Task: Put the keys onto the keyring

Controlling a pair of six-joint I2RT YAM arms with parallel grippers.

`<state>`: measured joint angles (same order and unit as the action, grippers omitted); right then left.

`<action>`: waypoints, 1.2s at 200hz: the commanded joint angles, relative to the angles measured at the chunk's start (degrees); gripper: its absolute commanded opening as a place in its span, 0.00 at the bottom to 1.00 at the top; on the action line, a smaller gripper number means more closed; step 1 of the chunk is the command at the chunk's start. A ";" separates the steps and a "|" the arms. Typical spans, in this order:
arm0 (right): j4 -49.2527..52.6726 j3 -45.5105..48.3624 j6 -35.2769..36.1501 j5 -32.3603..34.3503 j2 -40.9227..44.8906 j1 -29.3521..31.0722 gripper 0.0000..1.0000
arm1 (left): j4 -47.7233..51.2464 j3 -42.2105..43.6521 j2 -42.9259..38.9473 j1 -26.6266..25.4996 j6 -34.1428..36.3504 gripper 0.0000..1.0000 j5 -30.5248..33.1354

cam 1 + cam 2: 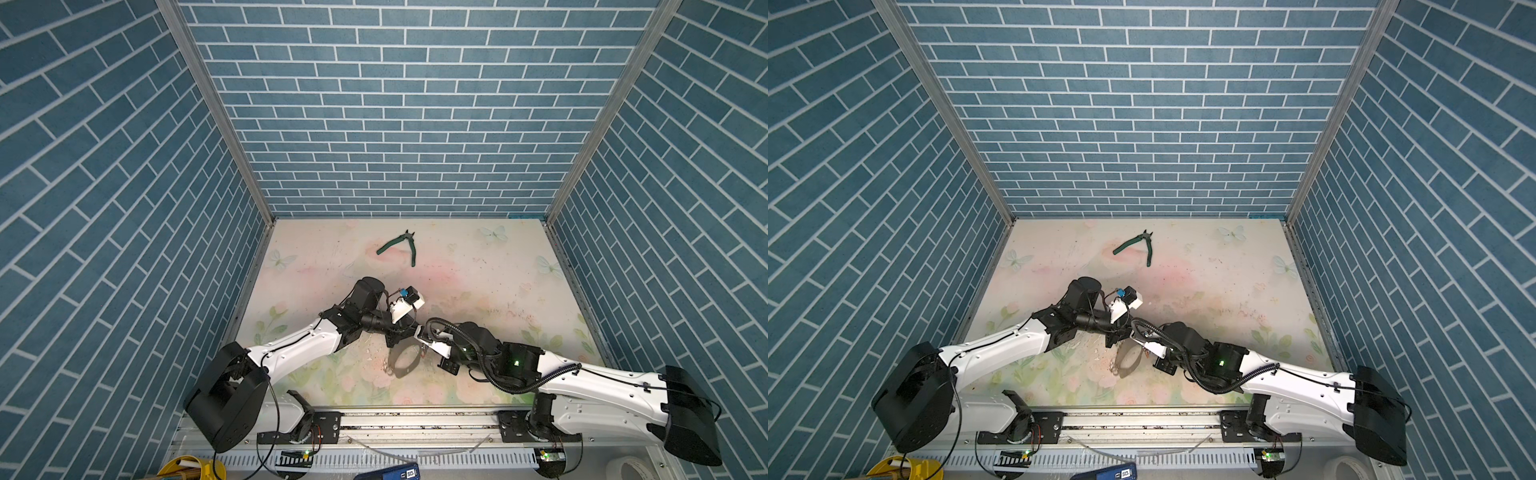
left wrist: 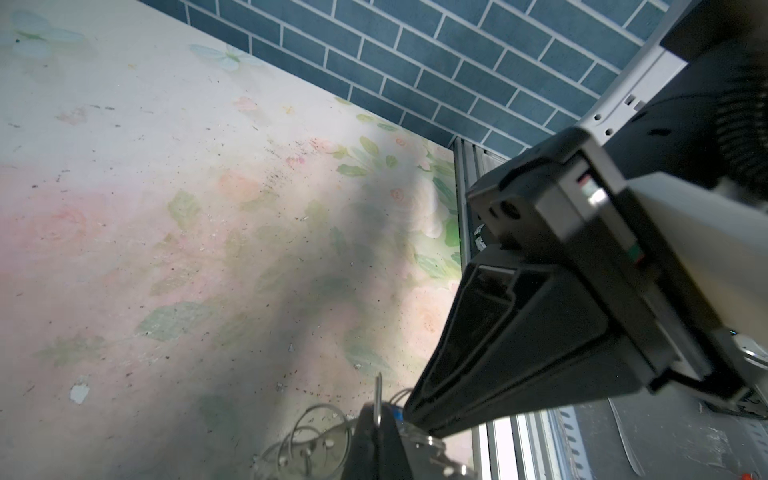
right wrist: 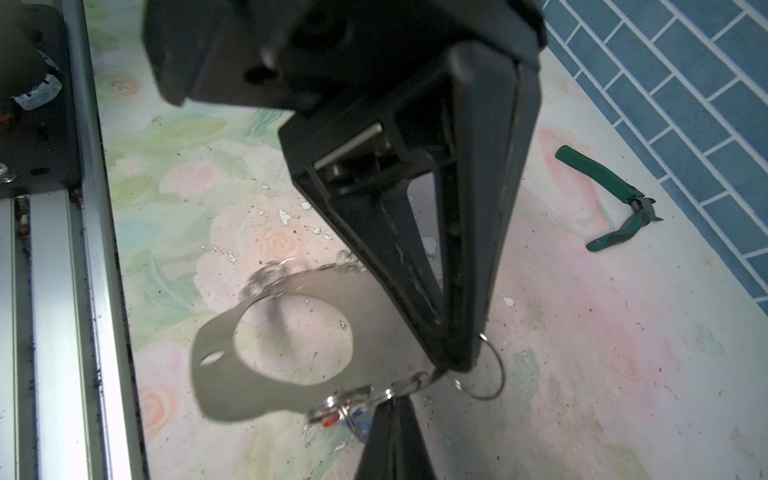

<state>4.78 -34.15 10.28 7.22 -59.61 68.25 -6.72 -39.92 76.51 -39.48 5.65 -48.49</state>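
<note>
The keyring is a flat grey oval hoop with small silvery rings along its edge. It hangs tilted over the mat near the front centre in both top views. My left gripper is shut on the hoop: a thin silver strip sticks out between the fingers, with a bit of the blue tag behind it. Its tip is at the hoop's rim beside a loose ring. My right gripper is shut on a ring at the hoop's edge. Both grippers meet there.
Green-handled pliers lie open near the back wall. A red tag hangs from a ring on the hoop. An aluminium rail runs along the front edge. Blue brick walls close three sides.
</note>
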 commanded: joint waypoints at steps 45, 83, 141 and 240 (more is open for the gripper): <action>0.95 2.83 -9.53 2.93 11.25 -6.19 0.00 | -1.34 -0.25 -1.08 0.17 1.63 0.00 2.96; 1.97 3.06 -15.81 2.49 8.33 -8.53 0.00 | -4.60 3.24 -2.29 0.97 0.68 0.00 5.75; 6.10 1.16 -25.13 -3.96 3.59 -11.78 0.00 | -10.98 9.46 -7.91 1.38 0.33 0.00 11.67; 17.16 -13.15 -31.99 -3.69 -22.55 -17.42 0.00 | -16.35 15.13 -14.18 1.87 0.21 0.00 16.30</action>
<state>17.19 -43.88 -18.15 3.64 -78.74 53.01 -19.77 -25.65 63.29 -37.93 5.98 -32.93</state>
